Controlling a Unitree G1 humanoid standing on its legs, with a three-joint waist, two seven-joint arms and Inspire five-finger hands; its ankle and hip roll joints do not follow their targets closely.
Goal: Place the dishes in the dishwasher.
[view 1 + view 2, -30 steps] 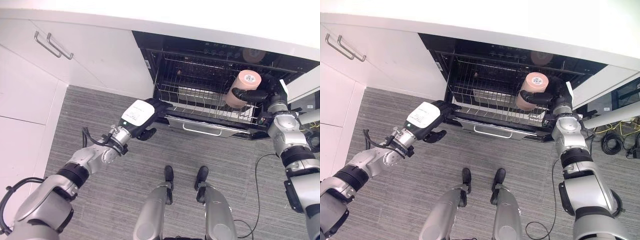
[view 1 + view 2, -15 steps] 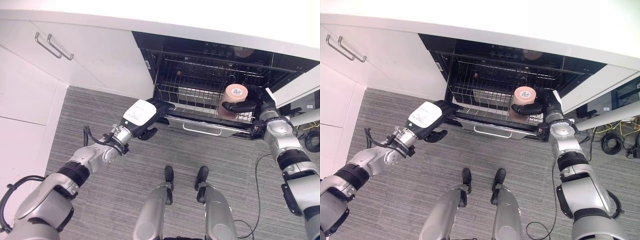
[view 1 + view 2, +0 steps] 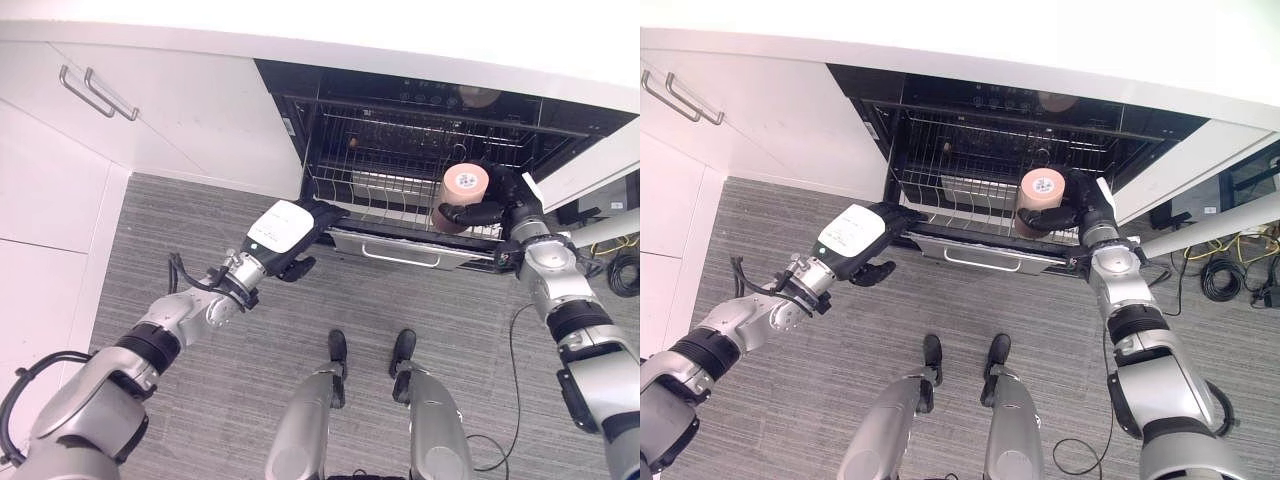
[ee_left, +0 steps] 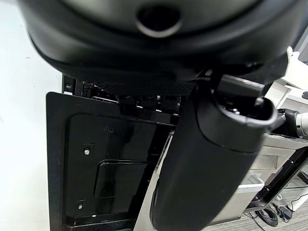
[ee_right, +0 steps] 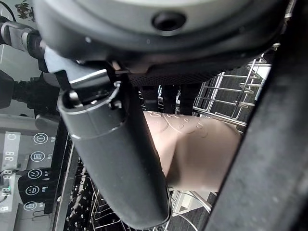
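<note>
Grey striped floor [image 3: 250,400]: nearest surface, running up to the white cabinets.

Left hand [image 3: 290,235]: dark, with a white back cover, held at the near left corner of the dishwasher [image 3: 420,150]. Its fingers reach onto the front edge of the pulled-out lower rack [image 3: 400,205]; whether they curl round the edge or rest straight on it cannot be told. The left wrist view shows its thumb in front of the dark inner wall of the machine.

Lower rack: wire basket, drawn forward out of the open black cavity, with a pale front panel and handle [image 3: 400,258] below it.

Right hand [image 3: 1080,212]: at the right end of the rack, fingers and thumb wrapped round a pink cup [image 3: 1040,195].

Pink cup: cylindrical, peach-pink, held over the right part of the lower rack, just above the wires. Long axis tilted from upright, its round base with a pale sticker turned up toward the head camera, its mouth pointing down and away into the rack. The right wrist view shows its patterned side wall against the fingers, rack wires beyond.

White cabinets [image 3: 150,120]: left of the dishwasher, with two bar handles [image 3: 95,92].

White counter [image 3: 300,25]: along the far edge, above the cavity.
</note>
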